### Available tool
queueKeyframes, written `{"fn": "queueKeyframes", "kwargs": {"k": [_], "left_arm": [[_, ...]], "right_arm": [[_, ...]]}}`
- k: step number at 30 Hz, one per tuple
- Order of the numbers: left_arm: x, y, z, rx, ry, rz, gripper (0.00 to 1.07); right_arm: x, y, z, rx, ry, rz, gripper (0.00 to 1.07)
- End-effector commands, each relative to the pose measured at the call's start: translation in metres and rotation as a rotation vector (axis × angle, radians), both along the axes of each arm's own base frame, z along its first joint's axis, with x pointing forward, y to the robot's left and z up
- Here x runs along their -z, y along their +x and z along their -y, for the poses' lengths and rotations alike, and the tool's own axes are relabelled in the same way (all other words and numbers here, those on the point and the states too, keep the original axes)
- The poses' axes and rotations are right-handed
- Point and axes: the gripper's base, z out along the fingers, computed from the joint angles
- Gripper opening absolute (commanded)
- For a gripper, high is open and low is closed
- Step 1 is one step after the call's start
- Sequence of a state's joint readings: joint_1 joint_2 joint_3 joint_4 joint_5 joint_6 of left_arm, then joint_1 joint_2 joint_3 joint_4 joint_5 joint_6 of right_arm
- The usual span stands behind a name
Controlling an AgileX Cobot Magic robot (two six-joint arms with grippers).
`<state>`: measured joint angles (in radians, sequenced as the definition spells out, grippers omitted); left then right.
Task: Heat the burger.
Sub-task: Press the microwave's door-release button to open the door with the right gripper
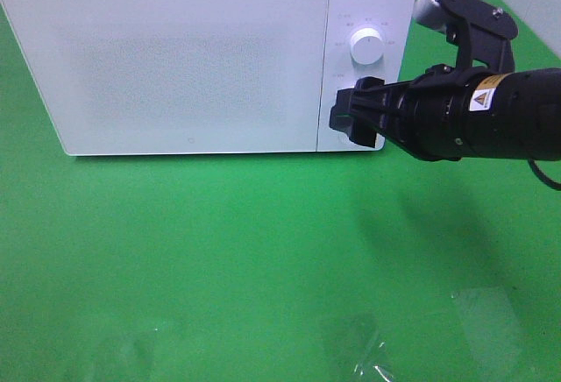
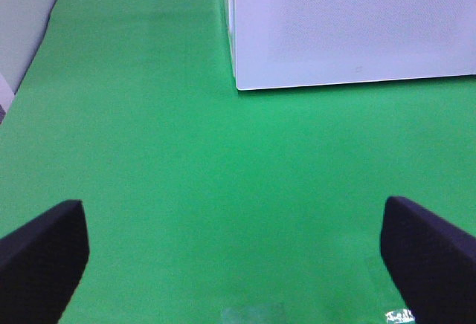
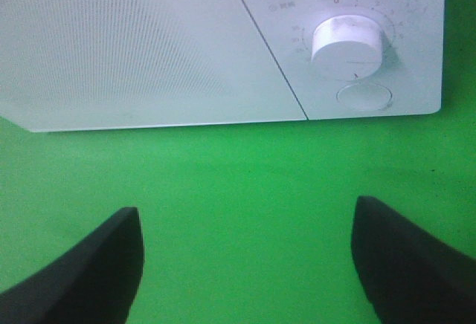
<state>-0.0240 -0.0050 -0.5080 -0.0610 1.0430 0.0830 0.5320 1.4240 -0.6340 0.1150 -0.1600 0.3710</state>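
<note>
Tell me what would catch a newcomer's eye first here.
A big white microwave, door shut, stands at the back of the green table. The black right gripper hangs open in front of its control panel, under the knob. The left gripper is open over the table.

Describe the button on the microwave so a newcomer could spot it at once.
The white microwave stands at the back of the green table, its control panel to the right of the door. At the panel's bottom, just below the lower knob, is the button: a flat oval, flush with the panel, while the knobs above are round and stick out.
</note>
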Motion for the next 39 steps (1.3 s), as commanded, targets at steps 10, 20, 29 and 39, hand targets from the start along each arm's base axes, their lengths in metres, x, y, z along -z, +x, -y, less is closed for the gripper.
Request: {"fn": "queueKeyframes", "kwargs": {"k": [10, 20, 29, 39], "left_arm": [[0.001, -0.003, 0.000, -0.001, -0.003, 0.018, 1.00], [0.001, -0.003, 0.000, -0.001, -0.003, 0.018, 1.00], [0.001, -0.003, 0.000, -0.001, -0.003, 0.018, 1.00], [0.001, -0.003, 0.000, -0.001, -0.003, 0.018, 1.00]], "right_arm": [[-0.030, -0.033, 0.020, -0.132, -0.210, -0.006, 0.73], [-0.048, -0.063, 0.042, -0.160, -0.339, -0.051, 0.73], [-0.067, -0.089, 0.059, -0.171, -0.382, -0.018, 0.73], [-0.079, -0.112, 0.073, -0.169, -0.396, -0.007, 0.73]]}}
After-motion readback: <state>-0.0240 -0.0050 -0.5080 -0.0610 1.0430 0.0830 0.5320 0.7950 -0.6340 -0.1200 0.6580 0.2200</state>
